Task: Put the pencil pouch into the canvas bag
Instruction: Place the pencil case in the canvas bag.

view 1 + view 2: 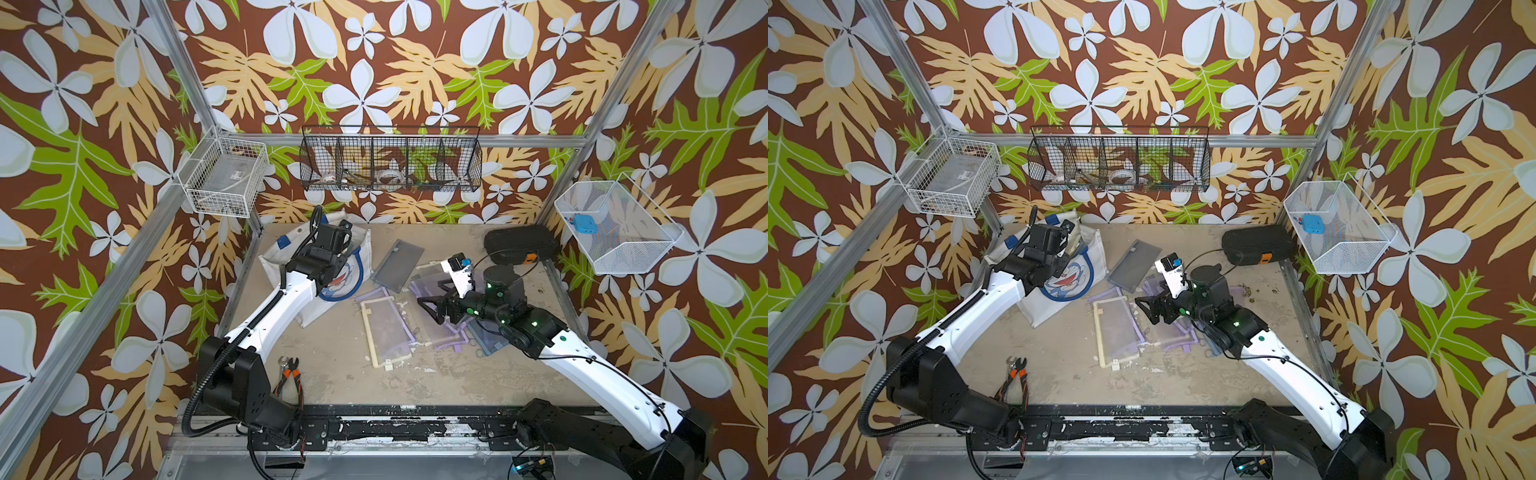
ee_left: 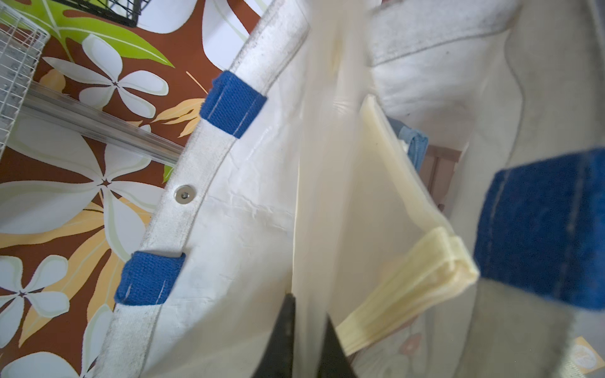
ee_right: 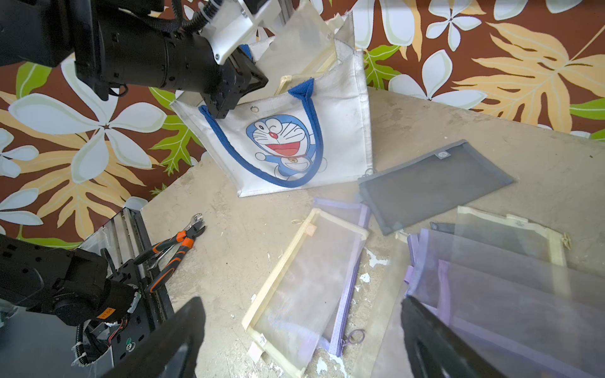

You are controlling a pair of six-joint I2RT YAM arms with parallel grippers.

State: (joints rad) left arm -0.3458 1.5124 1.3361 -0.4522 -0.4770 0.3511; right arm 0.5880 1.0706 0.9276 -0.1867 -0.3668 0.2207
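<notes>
Left gripper (image 2: 308,306) over the canvas bag (image 3: 340,108) at ten o'clock on the table (image 1: 332,374), jaws narrowly parted beside the cream-edged pencil pouch (image 2: 376,170) standing in the bag's mouth
The pouch's top pokes above the rim, so it may lean and slide out; the gripper, close to the blue handle (image 3: 313,121), could snag it and tip the bag. Right gripper (image 1: 430,309), wide open and empty, hovers near centre, toward three o'clock
</notes>
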